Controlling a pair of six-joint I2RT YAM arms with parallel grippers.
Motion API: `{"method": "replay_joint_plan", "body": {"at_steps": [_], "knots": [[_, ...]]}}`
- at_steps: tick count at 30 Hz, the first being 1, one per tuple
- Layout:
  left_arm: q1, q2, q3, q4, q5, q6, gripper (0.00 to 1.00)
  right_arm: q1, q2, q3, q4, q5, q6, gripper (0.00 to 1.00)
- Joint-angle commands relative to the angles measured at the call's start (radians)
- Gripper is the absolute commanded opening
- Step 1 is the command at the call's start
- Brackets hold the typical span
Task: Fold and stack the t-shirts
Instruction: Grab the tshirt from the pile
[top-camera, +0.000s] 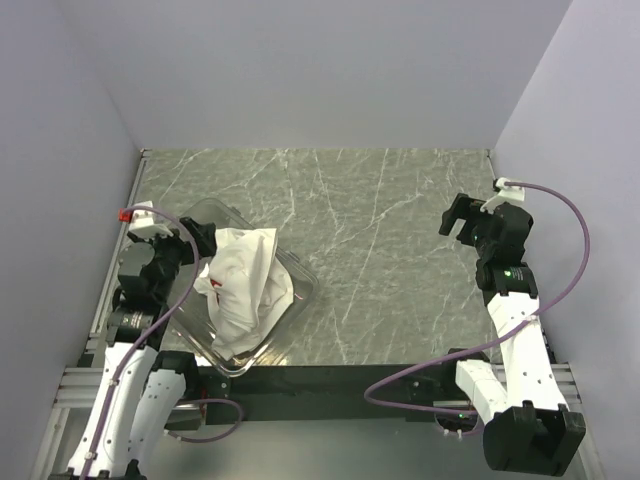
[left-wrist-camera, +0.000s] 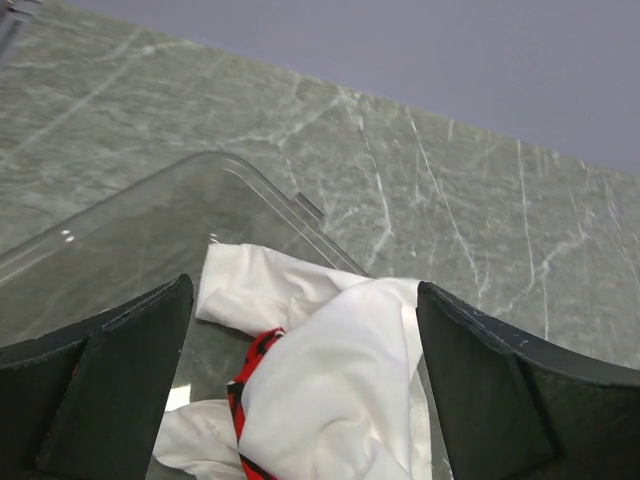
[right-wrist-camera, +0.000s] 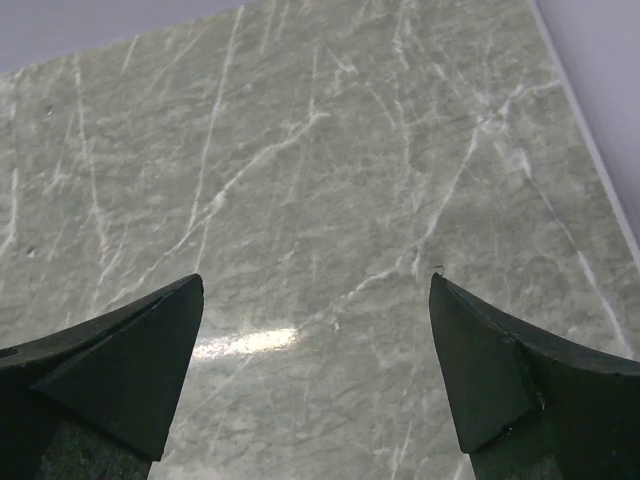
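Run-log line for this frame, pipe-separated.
stage: nothing folded yet | t-shirts: crumpled in clear bin | left gripper: open, at bin | right gripper: open, above table

Left arm (top-camera: 148, 278) bent, right arm (top-camera: 512, 280) bent, jaws spread wide

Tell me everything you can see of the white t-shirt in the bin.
The white t-shirt is soft, floppy cloth, crumpled in an unfolded heap with red print showing among its folds. It lies in the clear plastic bin at the left of the table; the open left gripper hovers beside it, not gripping.
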Motion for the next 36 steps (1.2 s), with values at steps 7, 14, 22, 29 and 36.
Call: {"method": "replay_joint_plan", "body": {"at_steps": [7,14,22,29,36], "knots": [[0.003,0.157,0.118,-0.081,0.268,-0.090,0.99,0.015,-0.025,0.030,-0.027,-0.662,-0.376,1.00],[-0.116,0.359,0.274,-0.290,0.176,-0.099,0.99,-0.014,-0.013,0.000,-0.130,-0.744,-0.474,1.00],[-0.376,0.649,0.369,-0.458,-0.199,-0.208,0.98,-0.028,0.039,0.016,-0.199,-0.810,-0.523,1.00],[-0.509,0.732,0.385,-0.574,-0.381,-0.339,0.84,-0.085,0.024,0.003,-0.196,-0.833,-0.512,1.00],[-0.589,0.802,0.531,-0.664,-0.497,-0.322,0.00,-0.111,0.029,0.014,-0.219,-0.879,-0.512,0.99]]}}
